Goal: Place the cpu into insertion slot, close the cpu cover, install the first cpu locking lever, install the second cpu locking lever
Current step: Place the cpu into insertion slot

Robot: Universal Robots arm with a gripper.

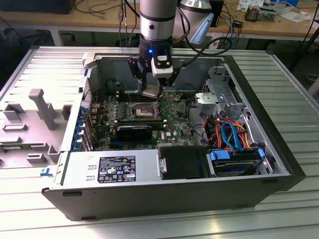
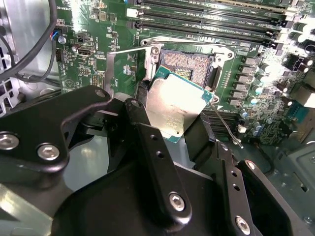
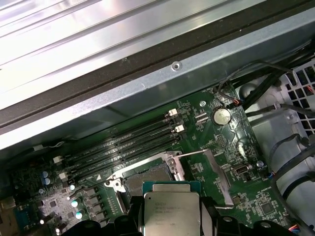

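Two black fingers (image 2: 135,115) clamped the cpu (image 2: 174,110) by opposite edges, leaving its silver top and underside free, likely so it could meet the socket squarely. The gripper (image 2: 170,123) hung from a wrist pointing straight down into the open computer case (image 1: 149,196). Just below and slightly beyond it lay the insertion slot (image 2: 189,64), bare and not yet filled. Beside the slot, the cpu cover (image 3: 216,172) stood swung open, clearing the way.
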